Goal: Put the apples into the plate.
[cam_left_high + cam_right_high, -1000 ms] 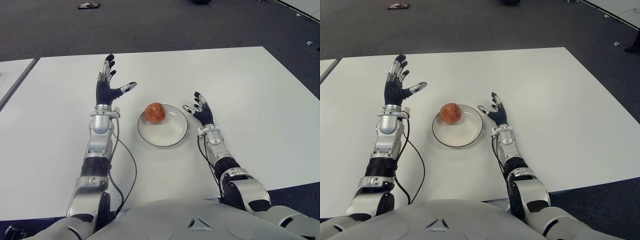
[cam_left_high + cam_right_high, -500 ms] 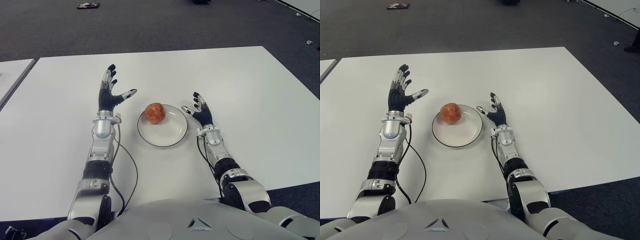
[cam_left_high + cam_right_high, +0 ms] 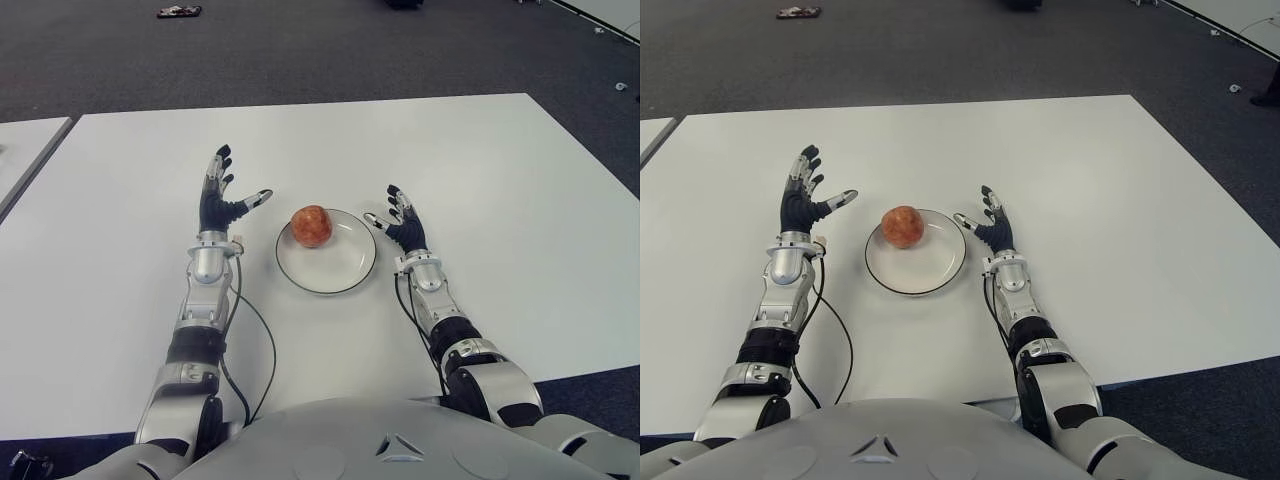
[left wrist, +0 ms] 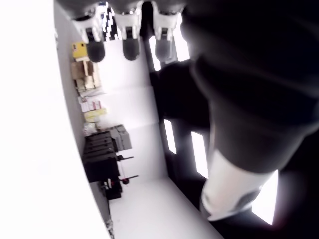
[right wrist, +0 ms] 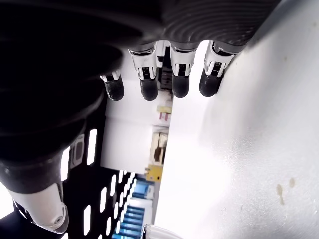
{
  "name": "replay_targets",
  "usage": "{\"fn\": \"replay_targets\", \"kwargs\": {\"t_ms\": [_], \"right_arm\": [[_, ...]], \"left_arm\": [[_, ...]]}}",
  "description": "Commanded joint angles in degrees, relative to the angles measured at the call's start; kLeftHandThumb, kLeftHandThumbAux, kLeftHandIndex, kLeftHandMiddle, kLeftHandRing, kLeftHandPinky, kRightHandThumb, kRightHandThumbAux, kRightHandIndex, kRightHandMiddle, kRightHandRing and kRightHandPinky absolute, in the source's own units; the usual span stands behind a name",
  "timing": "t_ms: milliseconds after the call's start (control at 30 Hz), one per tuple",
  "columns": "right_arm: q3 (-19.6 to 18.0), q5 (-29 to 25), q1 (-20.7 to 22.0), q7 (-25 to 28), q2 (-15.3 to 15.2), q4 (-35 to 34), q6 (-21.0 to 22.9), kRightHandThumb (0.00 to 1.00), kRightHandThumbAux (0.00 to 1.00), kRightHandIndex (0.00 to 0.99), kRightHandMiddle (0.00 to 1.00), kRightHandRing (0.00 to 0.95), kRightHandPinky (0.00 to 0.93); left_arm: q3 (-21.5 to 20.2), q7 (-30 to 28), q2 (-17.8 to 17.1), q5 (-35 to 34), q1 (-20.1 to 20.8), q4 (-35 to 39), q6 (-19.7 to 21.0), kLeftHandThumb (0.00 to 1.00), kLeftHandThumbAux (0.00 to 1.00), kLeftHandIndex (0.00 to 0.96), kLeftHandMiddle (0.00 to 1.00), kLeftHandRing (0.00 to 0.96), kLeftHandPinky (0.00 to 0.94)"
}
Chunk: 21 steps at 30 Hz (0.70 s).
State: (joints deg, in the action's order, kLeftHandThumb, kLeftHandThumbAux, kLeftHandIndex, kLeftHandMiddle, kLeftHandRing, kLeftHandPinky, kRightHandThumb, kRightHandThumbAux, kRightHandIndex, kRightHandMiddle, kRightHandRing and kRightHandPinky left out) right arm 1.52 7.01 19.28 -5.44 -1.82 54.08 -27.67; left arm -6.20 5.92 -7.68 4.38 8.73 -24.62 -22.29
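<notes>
On the plate (image 3: 326, 264), toward its 10 o'clock rim, sits the one apple (image 3: 311, 226) I can see. My left hand (image 3: 222, 200) shows at the plate's 9 o'clock, fingers spread, holding nothing; my right hand (image 3: 402, 226) at 3 o'clock, equally open and empty. I judge the placing done, with only parking the arms left. Both wrist views show just fingertips and background, and neither palm touches the table (image 3: 500, 170).

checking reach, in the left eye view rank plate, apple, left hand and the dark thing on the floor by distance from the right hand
1. plate, just to the right hand's left
2. apple, on the plate's far left part
3. left hand, beyond the plate's left side
4. dark object, on the far floor
</notes>
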Motion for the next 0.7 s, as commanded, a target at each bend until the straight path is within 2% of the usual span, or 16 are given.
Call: {"fn": "replay_targets", "kwargs": {"t_ms": [33, 233, 433, 700], "right_arm": [[0.7, 0.2, -3.2, 1.2, 0.6, 2.2, 4.5, 0.141, 0.69, 0.0, 0.0, 0.016, 0.067], [0.6, 0.1, -3.5, 1.3, 0.4, 1.8, 4.5, 0.144, 0.689, 0.0, 0.001, 0.018, 0.062], [0.6, 0.2, -3.5, 1.3, 0.0, 1.5, 4.7, 0.14, 0.684, 0.0, 0.004, 0.021, 0.067], [0.6, 0.0, -3.4, 1.8, 0.0, 1.4, 5.0, 0.133, 0.682, 0.0, 0.004, 0.021, 0.07]], "left_arm": [[0.3, 0.8, 0.6, 0.5, -0.3, -2.4, -1.4, 0.0, 0.311, 0.0, 0.0, 0.0, 0.0], [0.5, 3.6, 3.2, 1.0, -1.7, -5.8, -5.7, 0.0, 0.321, 0.0, 0.0, 0.0, 0.0], [1.1, 9.6, 4.4, 4.4, -2.2, -11.7, -11.9, 0.0, 0.346, 0.0, 0.0, 0.0, 0.0], [1.3, 14.1, 4.6, 7.3, -2.2, -14.6, -14.4, 0.0, 0.354, 0.0, 0.0, 0.0, 0.0]]}}
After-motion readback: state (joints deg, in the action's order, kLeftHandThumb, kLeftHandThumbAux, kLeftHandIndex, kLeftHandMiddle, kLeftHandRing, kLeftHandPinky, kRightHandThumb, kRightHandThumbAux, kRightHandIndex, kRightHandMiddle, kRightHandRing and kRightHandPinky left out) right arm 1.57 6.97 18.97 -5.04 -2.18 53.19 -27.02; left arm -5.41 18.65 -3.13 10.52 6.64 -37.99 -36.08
